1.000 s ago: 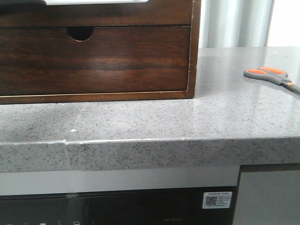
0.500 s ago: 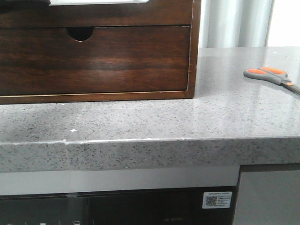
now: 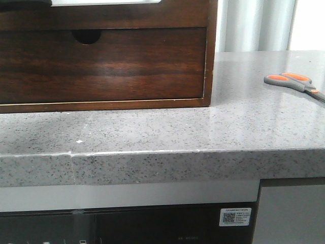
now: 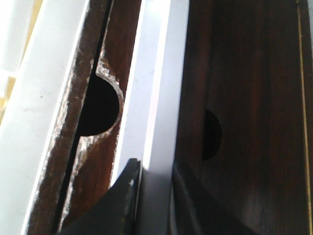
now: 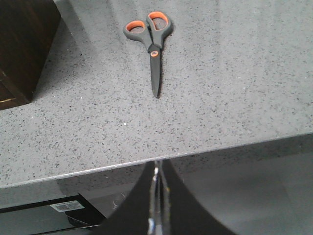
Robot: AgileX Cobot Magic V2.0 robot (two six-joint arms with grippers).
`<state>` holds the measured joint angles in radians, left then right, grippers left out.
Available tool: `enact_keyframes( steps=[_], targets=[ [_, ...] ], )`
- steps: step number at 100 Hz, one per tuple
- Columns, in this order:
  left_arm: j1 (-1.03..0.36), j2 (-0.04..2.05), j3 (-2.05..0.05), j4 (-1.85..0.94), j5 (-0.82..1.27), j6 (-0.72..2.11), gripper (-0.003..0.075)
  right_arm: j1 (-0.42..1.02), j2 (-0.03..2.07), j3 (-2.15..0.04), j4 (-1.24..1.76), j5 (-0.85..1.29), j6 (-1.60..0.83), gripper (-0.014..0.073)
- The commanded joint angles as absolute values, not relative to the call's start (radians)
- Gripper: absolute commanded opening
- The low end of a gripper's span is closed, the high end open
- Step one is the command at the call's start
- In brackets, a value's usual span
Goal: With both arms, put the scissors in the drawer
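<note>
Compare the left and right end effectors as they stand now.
The left end effector is up against the wooden cabinet; the right end effector hangs off the counter edge.

The left one's fingers stand apart, a pale strip between them; the right one's are pressed together, empty.

Only the right one faces the scissors, which lie untouched.

Both have dark fingers.

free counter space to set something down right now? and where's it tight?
Free: the grey counter in front of the wooden cabinet, out to its front edge, and the stretch between the cabinet's side and the scissors. Tight: the left gripper at the drawer, close against the cabinet's wood.
</note>
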<state>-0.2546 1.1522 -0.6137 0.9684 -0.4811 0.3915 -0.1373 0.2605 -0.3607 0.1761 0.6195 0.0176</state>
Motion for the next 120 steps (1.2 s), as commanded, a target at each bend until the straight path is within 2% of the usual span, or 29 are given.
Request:
enact_keyframes(
  steps=[1, 63, 120],
  targets=[
    [-0.262, 1.106, -0.624, 0.917, -0.53, 0.344, 0.0004, -0.142, 0.28, -0.393, 0.182, 0.552, 0.007, -0.0124],
    [-0.32, 0.847, -0.407, 0.918, -0.522, 0.312, 0.0004, -0.142, 0.28, -0.393, 0.182, 0.552, 0.007, -0.0124],
    [-0.333, 0.701, -0.38, 0.937, -0.504, 0.281, 0.0004, -0.142, 0.28, -0.393, 0.182, 0.558, 0.007, -0.0124]
  ],
)
